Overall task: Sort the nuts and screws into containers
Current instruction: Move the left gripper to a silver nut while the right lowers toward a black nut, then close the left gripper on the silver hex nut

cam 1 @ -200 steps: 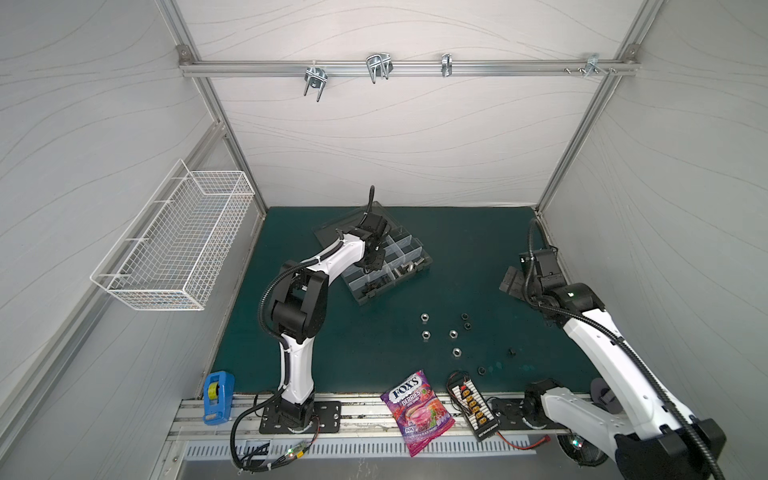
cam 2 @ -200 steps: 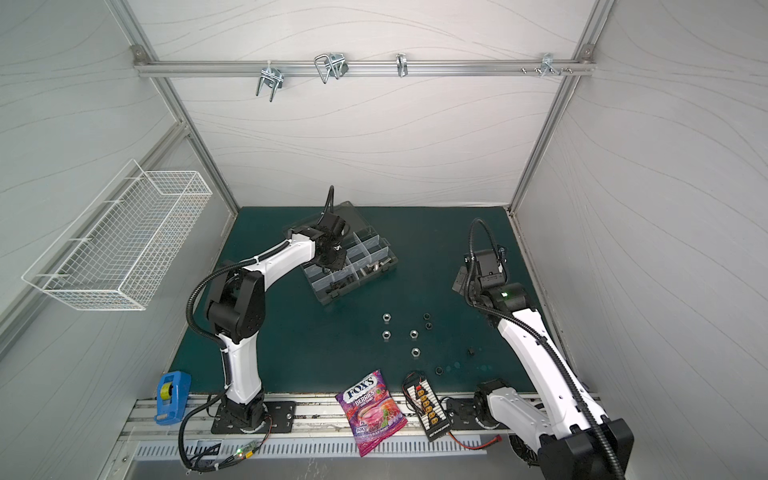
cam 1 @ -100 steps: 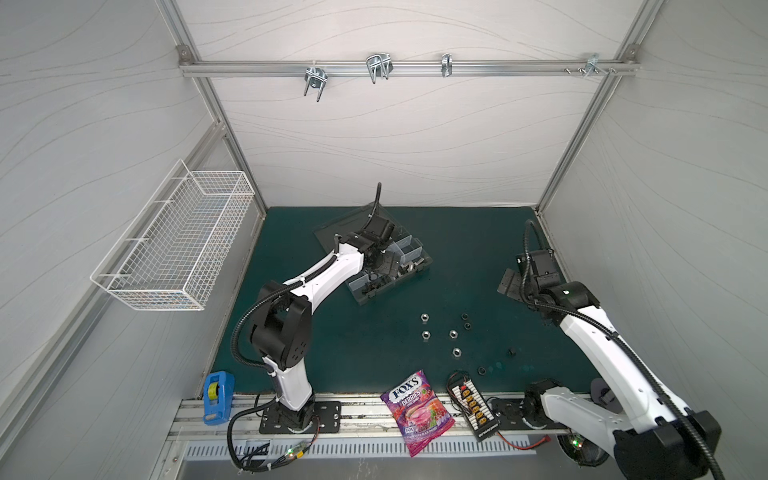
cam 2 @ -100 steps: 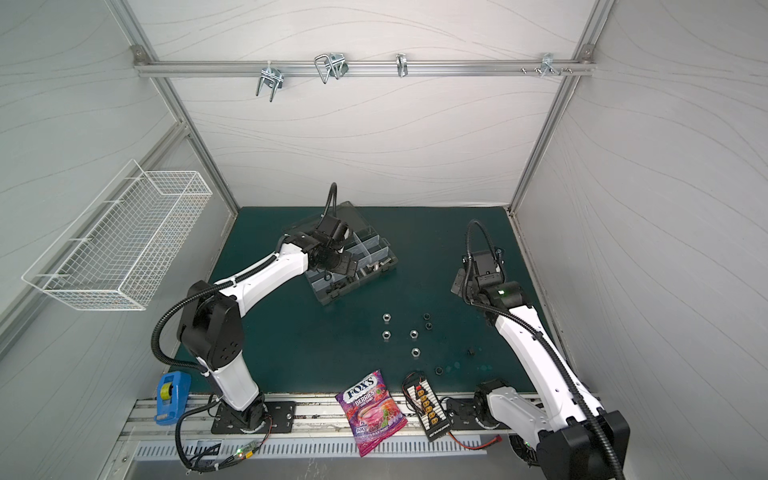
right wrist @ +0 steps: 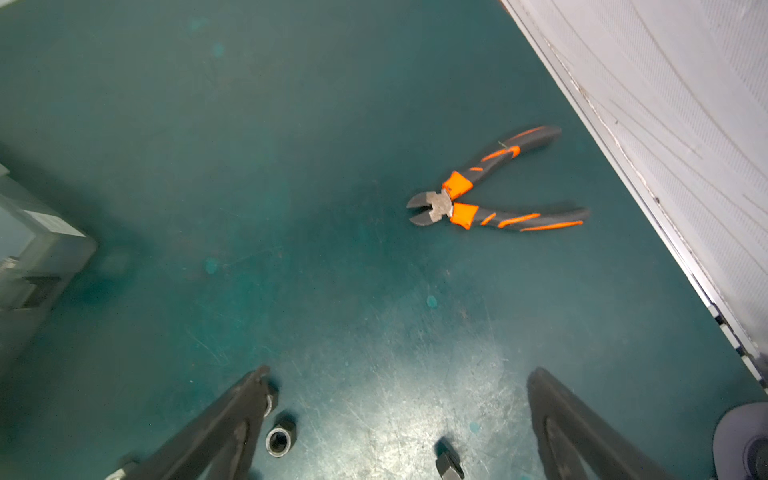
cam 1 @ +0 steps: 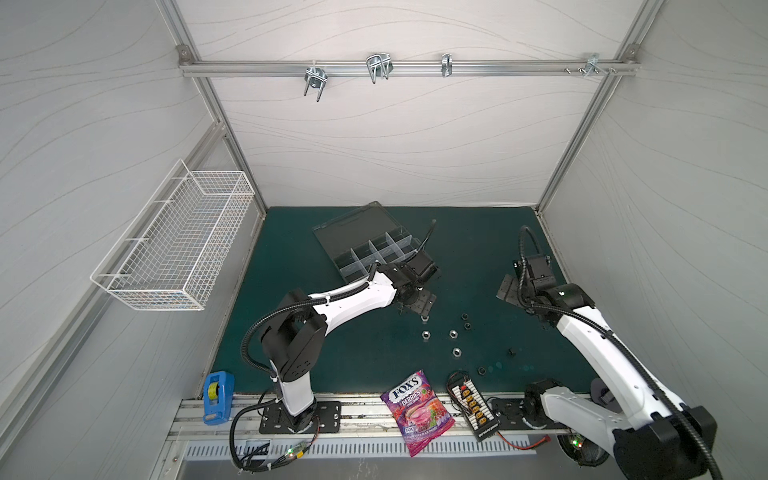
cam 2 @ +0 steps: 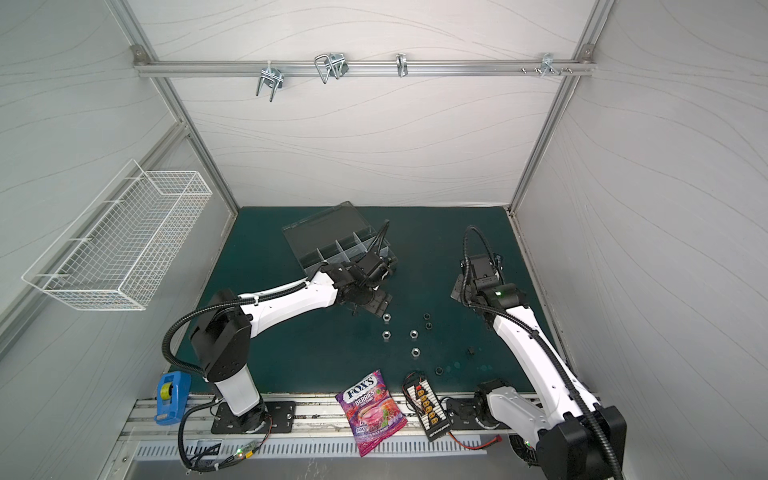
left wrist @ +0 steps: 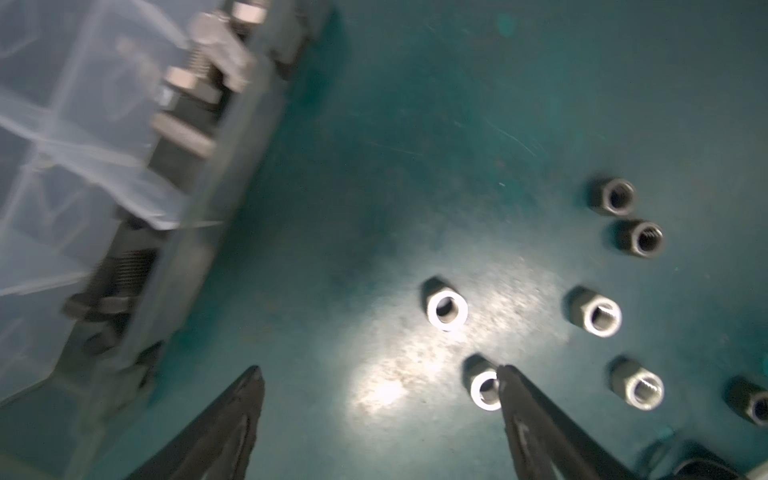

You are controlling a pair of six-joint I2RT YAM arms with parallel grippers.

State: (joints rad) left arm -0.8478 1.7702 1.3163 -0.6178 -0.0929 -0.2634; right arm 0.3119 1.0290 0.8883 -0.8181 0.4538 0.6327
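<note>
Silver nuts [left wrist: 446, 309] lie on the mat [left wrist: 415, 124], nearer than the box [left wrist: 195, 257]. Your left gripper [left wrist: 379, 374] is spread wide, one fingertip [left wrist: 515, 392] at a nut's edge. Your right gripper [right wrist: 399, 376] is spread too, beside a dark nut [right wrist: 278, 442].

silver and black nuts [cam 1: 453, 333] are scattered upright on the green desk [cam 1: 332, 353] beside the open smoky organizer box [cam 1: 365, 249]; hex bolts [left wrist: 195, 87] are seen lying in its compartments.

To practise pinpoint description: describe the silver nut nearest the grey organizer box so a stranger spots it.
Start at the translucent smoky-grey plastic organizer box on the dark green mat. Of the four shiny silver hexagonal nuts scattered near it, the target nut lies nearest the box.
</note>
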